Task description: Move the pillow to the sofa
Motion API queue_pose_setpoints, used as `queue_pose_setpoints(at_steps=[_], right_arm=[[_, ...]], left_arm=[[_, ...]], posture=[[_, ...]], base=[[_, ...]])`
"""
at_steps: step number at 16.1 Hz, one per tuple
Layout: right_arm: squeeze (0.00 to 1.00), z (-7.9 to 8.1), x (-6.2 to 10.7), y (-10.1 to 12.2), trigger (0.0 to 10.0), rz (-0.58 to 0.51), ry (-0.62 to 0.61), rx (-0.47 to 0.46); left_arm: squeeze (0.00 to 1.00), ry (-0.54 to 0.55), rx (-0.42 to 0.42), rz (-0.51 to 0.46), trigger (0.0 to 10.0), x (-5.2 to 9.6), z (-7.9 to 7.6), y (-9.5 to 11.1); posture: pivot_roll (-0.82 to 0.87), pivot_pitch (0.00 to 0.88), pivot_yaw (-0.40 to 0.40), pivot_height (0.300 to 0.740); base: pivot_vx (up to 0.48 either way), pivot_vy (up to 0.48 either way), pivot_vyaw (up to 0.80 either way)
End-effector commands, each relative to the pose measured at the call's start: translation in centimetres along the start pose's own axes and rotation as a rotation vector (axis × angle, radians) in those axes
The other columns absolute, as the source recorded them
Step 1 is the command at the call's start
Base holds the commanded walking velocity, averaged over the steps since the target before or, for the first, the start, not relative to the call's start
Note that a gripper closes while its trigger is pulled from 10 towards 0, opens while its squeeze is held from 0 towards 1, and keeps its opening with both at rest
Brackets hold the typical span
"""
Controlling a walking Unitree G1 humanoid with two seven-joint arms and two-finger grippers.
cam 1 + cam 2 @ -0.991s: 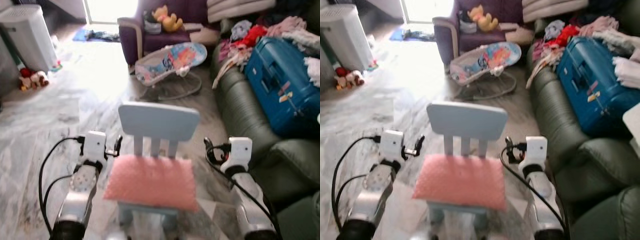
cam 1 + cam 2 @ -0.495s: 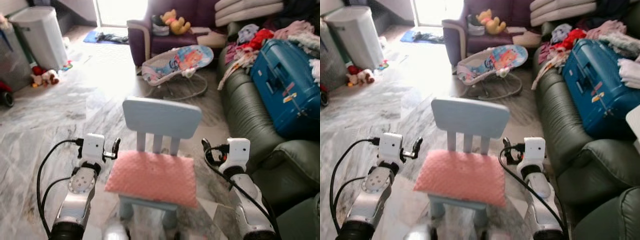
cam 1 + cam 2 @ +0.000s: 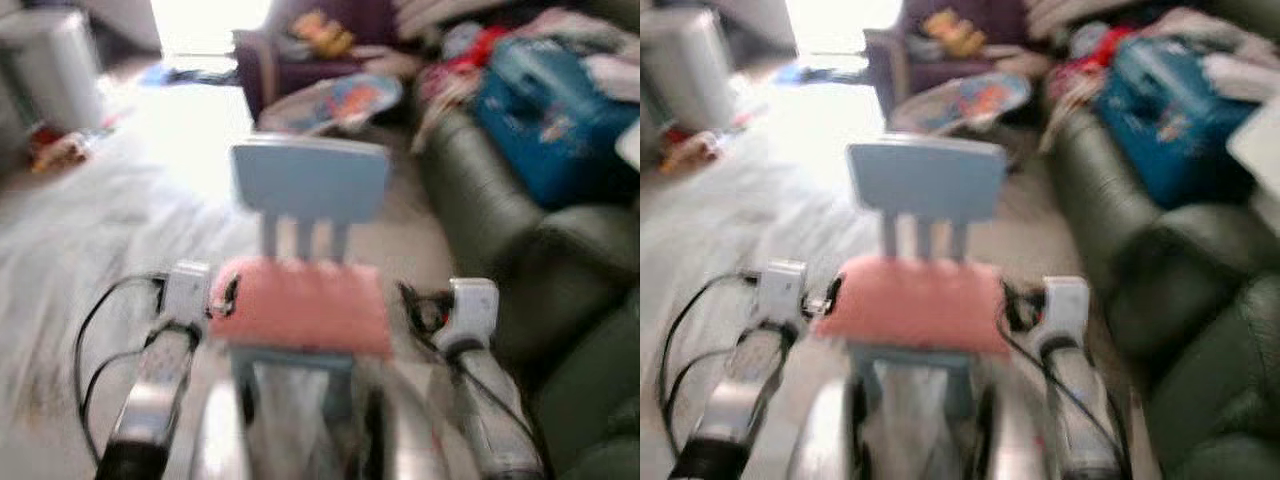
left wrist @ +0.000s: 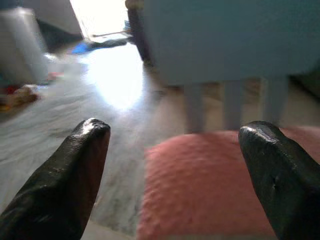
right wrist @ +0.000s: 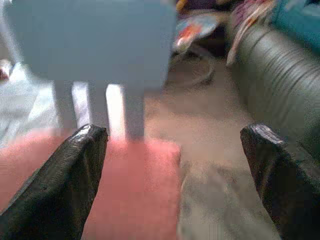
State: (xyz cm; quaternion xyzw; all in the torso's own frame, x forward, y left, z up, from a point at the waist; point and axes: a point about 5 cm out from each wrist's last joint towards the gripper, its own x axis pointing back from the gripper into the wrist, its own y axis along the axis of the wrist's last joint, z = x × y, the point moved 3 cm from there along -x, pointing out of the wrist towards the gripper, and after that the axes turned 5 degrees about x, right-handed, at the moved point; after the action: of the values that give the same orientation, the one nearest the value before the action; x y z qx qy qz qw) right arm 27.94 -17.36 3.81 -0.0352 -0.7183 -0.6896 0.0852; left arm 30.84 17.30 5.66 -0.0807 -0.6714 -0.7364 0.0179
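1. The view has blurred and dipped; the small blue chair (image 3: 308, 180) sits closer than before.
2. Pink pillow (image 3: 300, 305) lies on the chair seat, sofa (image 3: 500, 230) just beside.
3. Left pincer (image 4: 172, 150) spread apart at the pillow's left edge.
4. Right pincer (image 5: 175, 150) spread wide at its right edge.

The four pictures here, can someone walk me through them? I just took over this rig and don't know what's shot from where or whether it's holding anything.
Two blurred pictures come from the head of a walking humanoid, looking down. Its left gripper and right gripper reach forward on either side of a small light blue chair. A pink pillow lies on the chair's seat. The dark green sofa stands to the robot's right, with a blue suitcase on it. The other two pictures come from wrist cameras looking along each gripper's black fingers, which are spread open at the pillow's edges. Nothing is held.
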Motion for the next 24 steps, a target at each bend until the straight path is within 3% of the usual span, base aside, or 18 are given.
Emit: queue_pose_setpoints(at_steps=[1,8,18,24], right_arm=[[0.0,0.48,-0.78,1.43,10.0,-0.044,0.02,0.001],[0.0,0.62,-0.96,1.49,10.0,-0.044,0.043,-0.005],[0.0,0.84,-1.04,1.55,10.0,-0.046,0.062,-0.009],[0.0,0.88,-1.04,1.5,10.0,-0.04,0.067,-0.009]], left_arm=[[0.0,0.029,-0.002,0.056,10.0,0.71,0.63,-1.54],[0.0,0.073,-0.019,0.043,10.0,0.45,1.13,-1.29],[0.0,0.085,-0.018,0.044,10.0,0.29,1.0,-1.34],[0.0,0.09,-0.016,0.032,10.0,0.25,1.17,-1.14]], posture=[[-0.03,0.0,-0.029,0.58],[-0.03,0.0,-0.033,0.58],[-0.04,0.0,-0.036,0.452],[-0.04,0.0,-0.035,0.452]], base=[[0.0,0.0,0.0],[0.0,0.0,0.0],[0.0,0.0,0.0],[0.0,0.0,0.0]])
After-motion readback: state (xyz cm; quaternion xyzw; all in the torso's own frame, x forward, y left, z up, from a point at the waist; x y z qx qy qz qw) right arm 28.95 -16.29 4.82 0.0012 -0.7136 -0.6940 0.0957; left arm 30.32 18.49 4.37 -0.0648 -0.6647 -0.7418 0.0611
